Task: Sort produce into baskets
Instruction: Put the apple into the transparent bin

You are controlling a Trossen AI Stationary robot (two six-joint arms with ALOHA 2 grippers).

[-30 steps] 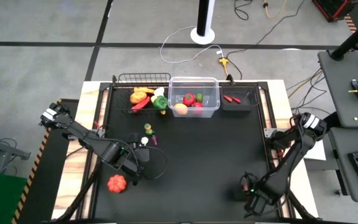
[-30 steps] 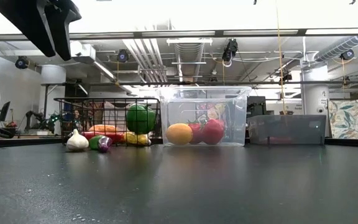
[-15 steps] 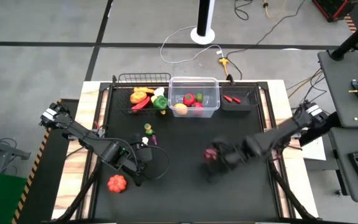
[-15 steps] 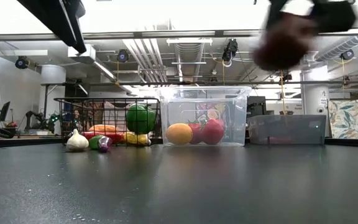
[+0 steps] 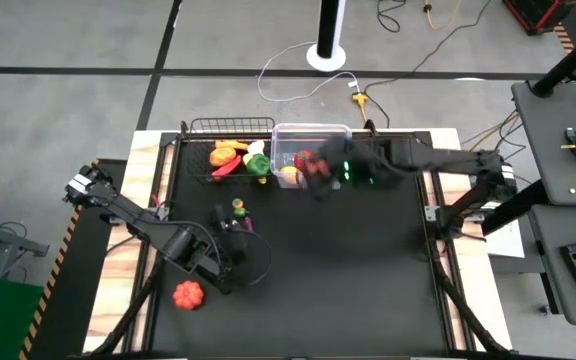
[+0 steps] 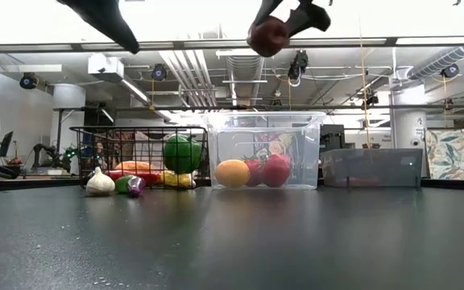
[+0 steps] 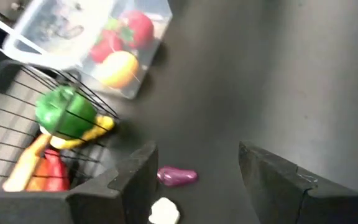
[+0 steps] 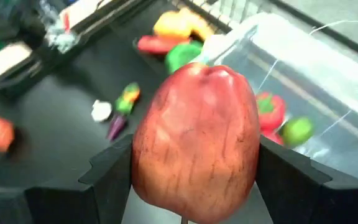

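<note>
My right gripper is shut on a red apple and holds it high over the near wall of the clear plastic bin; the apple also shows in the low view. The bin holds red, yellow and green fruit. The black wire basket to its left holds a green pepper, corn and red and orange pieces. The low dark tray to its right holds red chillies. My left gripper is open and empty, high above a white garlic and a purple piece on the table. My right gripper pinches the apple by its two opposite sides between its two fingers. The fingers come slanting down from the table's right. The apple is lifted clear, well above the bin's rim.
An orange-red pumpkin lies near the table's front left. A small green and yellow piece lies beside the garlic. The dark tabletop in the middle and on the right is open room.
My right gripper has swung from the table's near right corner toward the far edge and the left, up to the clear bin, carrying the apple lifted clear. My left gripper has shifted a little toward the far edge, staying open.
</note>
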